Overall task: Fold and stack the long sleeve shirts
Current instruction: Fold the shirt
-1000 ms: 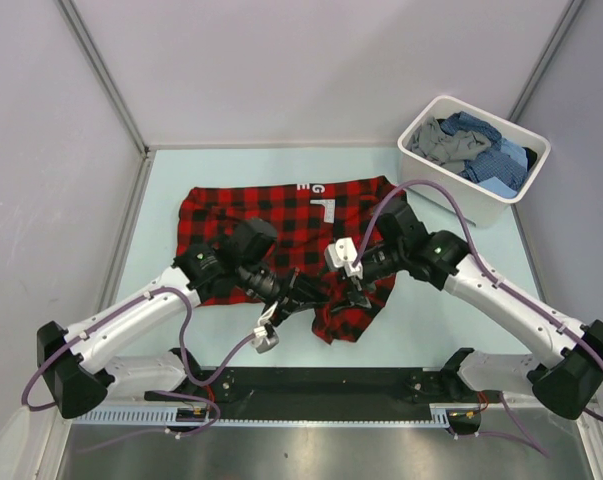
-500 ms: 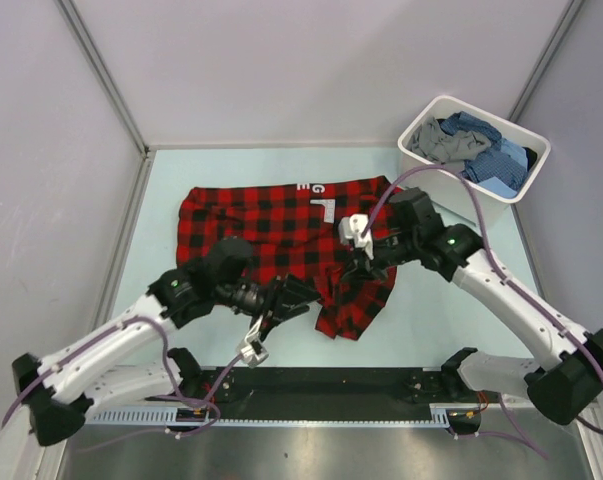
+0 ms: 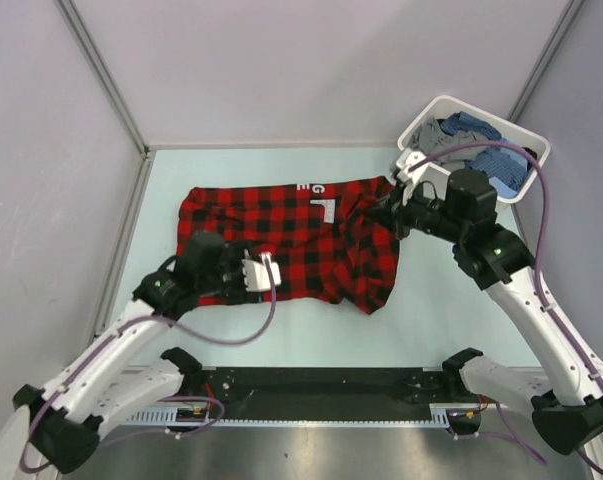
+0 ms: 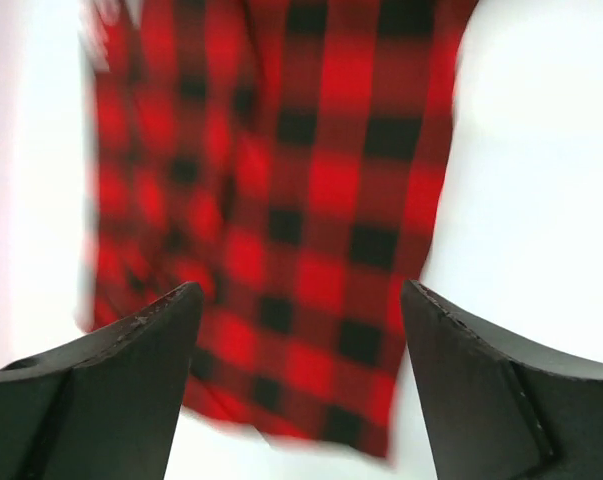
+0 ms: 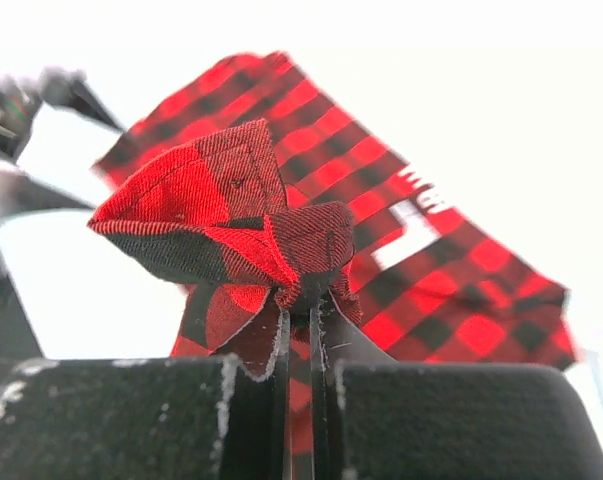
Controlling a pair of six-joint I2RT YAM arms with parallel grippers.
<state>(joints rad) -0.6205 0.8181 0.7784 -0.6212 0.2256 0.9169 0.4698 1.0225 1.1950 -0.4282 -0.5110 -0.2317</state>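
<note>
Pinches a bunched wad of the red-and-black check shirt (image 5: 216, 205) in the right claw (image 5: 299, 312), jaws pressed almost together on the cloth. Holds that wad raised off the bench (image 3: 451, 300), at the shirt's far right corner in the top view, near the white plastic tub (image 3: 527, 146). Leaves the rest of the garment spread on the bench, long side across, with a white label (image 3: 325, 210) showing near the far edge and the right-hand part draped down from the pinch to a loose near-right corner. Hangs the left claw (image 4: 299, 300) spread wide above the near edge of the same shirt, gripping nothing, with 2 dark fingers (image 4: 131, 350) framing blurred check cloth and pale bench on either side in the left wrist view. Shows, in the tub at the far right corner of the bench, more shirts heaped together: a blue check shirt (image 3: 503, 166) and a plain grey shirt (image 3: 439, 143), both apart from the red one. Cannot tell how many garments are in that heap.
</note>
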